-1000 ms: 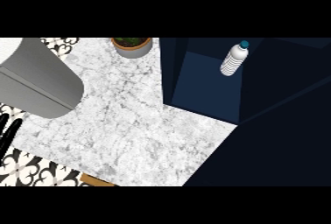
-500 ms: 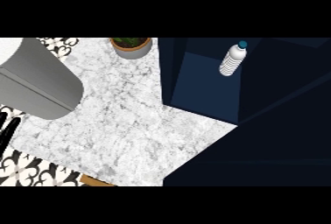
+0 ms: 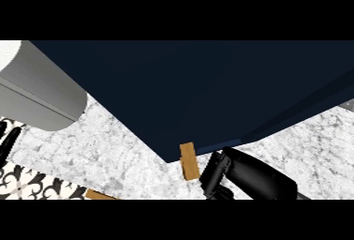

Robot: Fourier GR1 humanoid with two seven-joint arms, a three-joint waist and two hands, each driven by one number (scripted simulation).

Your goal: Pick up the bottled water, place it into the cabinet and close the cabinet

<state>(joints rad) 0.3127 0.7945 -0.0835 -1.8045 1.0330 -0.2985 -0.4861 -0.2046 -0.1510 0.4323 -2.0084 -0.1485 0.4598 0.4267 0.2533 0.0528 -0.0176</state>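
Note:
The bottled water shows nowhere in this view. A wide navy cabinet door (image 3: 207,89) covers the upper and middle picture, with the interior hidden behind it. A light wooden handle (image 3: 188,161) hangs at the door's lower edge. My right hand (image 3: 245,180) rises from the lower edge just right of that handle, open, its fingers (image 3: 216,172) lying close beside the door's bottom corner. At the far left edge only the dark straight fingers (image 3: 8,140) of my left hand show, held still.
White marble counter (image 3: 104,154) lies below the door, and a strip (image 3: 325,140) shows at the right. A large grey rounded shape (image 3: 34,93) fills the upper left. A black-and-white patterned floor (image 3: 27,185) and a wooden edge (image 3: 97,194) sit at the lower left.
The navy door has swung across the view, covering the bottle, the cabinet interior and the potted plant. My right hand has come into view beside the wooden handle.

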